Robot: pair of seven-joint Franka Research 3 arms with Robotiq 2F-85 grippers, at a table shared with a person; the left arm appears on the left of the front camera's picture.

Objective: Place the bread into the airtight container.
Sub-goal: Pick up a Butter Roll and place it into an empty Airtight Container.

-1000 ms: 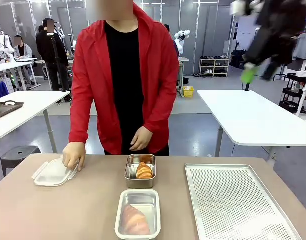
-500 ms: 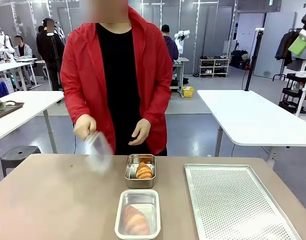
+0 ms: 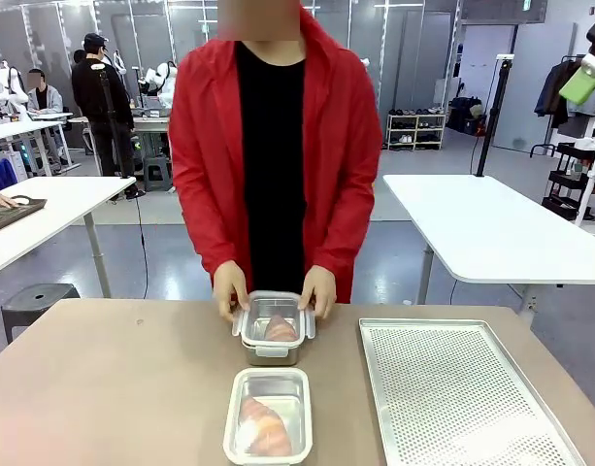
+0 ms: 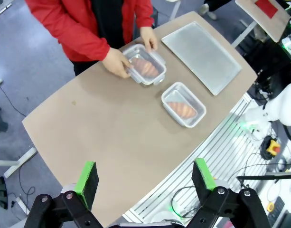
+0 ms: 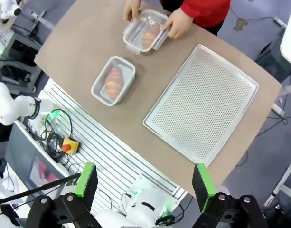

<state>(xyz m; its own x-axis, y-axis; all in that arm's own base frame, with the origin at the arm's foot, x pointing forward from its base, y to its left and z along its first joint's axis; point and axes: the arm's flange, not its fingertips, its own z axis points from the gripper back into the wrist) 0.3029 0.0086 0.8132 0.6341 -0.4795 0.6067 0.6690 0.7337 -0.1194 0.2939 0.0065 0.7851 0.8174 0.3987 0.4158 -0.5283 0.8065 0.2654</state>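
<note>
Soft, crushable bread [image 3: 265,427] lower centre in closed airtight container [image 3: 267,416] on bench [image 3: 113,388], best pinched lightly mid-body; both claws, left claw [image 4: 144,176] and right claw [image 5: 143,177], wide open, empty, high above.

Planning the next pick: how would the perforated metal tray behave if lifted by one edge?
The perforated tray looks like thin sheet metal, so probably stiff and light. Being wide and flat, it would likely sag or swing from a one-edge grip. Its smooth rim may slip.

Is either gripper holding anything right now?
No. The left gripper and right gripper are both open and empty, high above the table.
</note>
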